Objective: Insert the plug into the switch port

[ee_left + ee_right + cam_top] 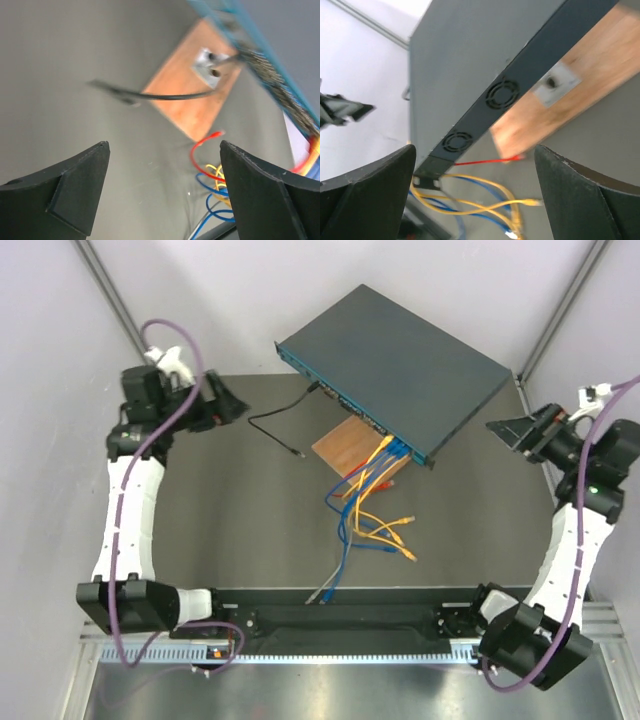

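The dark teal-grey switch (pixel 390 355) lies at an angle at the back of the table, its front face toward the middle. A black cable (pixel 275 425) runs from that face, and its free plug (pixel 298 453) lies on the mat. Loose yellow plugs (pixel 405 522) and a grey-blue plug (pixel 318 596) lie further forward. My left gripper (pixel 240 408) is open and empty at the left, above the mat near the black cable. My right gripper (pixel 492 430) is open and empty to the right of the switch. The left wrist view shows open fingers (pixel 80 175), the black cable (pixel 170 96) and the switch edge (pixel 270 70).
A brown wooden board (pixel 355 455) lies under the switch's front edge. Red, blue and yellow cables (pixel 365 505) tangle in front of it. The right wrist view shows the switch's fan side (pixel 502 95), the board (pixel 580 100) and a yellow plug (pixel 532 202).
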You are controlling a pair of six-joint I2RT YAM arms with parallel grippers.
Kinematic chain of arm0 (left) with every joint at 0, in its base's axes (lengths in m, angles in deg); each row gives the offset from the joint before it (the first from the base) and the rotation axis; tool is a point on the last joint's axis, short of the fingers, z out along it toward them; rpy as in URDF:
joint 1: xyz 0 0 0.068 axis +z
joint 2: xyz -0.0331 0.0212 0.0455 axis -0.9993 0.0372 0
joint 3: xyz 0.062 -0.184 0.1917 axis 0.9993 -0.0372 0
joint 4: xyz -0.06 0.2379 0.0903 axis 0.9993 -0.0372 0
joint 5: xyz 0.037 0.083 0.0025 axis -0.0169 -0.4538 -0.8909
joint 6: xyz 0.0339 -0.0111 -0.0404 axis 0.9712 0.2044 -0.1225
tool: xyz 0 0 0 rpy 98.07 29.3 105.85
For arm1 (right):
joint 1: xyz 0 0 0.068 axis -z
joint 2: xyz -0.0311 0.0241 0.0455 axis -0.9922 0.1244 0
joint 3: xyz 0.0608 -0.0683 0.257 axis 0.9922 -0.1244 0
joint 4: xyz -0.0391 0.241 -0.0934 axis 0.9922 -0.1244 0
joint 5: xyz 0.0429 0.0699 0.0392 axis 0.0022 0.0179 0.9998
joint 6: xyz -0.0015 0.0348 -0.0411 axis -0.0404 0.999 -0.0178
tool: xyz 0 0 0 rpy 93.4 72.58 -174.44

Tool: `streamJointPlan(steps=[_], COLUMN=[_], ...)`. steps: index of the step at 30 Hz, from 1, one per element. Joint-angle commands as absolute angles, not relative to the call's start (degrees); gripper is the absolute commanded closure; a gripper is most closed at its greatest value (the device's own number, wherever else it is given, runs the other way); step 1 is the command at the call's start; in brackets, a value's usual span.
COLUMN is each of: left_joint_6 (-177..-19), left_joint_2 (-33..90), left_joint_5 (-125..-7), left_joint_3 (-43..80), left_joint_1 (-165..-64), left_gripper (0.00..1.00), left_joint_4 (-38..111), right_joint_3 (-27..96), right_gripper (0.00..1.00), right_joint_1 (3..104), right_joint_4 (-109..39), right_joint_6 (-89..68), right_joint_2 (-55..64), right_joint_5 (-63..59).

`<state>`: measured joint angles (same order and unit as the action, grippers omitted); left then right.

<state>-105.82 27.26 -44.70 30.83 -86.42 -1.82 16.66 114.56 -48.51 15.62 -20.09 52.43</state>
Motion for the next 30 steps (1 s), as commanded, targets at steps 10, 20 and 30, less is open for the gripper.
streamJointPlan(steps=[10, 20, 30], left_joint_6=[-87.15, -77.72, -75.61], left_joint_2=[34.56, 27.63, 23.93], left_joint_5=[-42.59, -49.12, -51.50], left_joint_3=[30.24, 15.30, 11.08], left_joint_1=[-63.79, -64.14, -64.75], left_gripper=[0.01, 0.01, 0.01], left_joint_4=[-19.81, -16.57, -16.04], right_joint_3=[32.44, 18.46, 15.73], right_gripper=[0.00, 0.00, 0.00], right_joint_1=[121.26, 115.21, 113.00], right_joint_4=[-99.34, -89.50, -87.03], right_joint_6=[-46.22, -48.34, -46.84], right_joint_2=[-7.38, -12.73, -14.85], right_joint_5=[41.27, 27.46, 26.14])
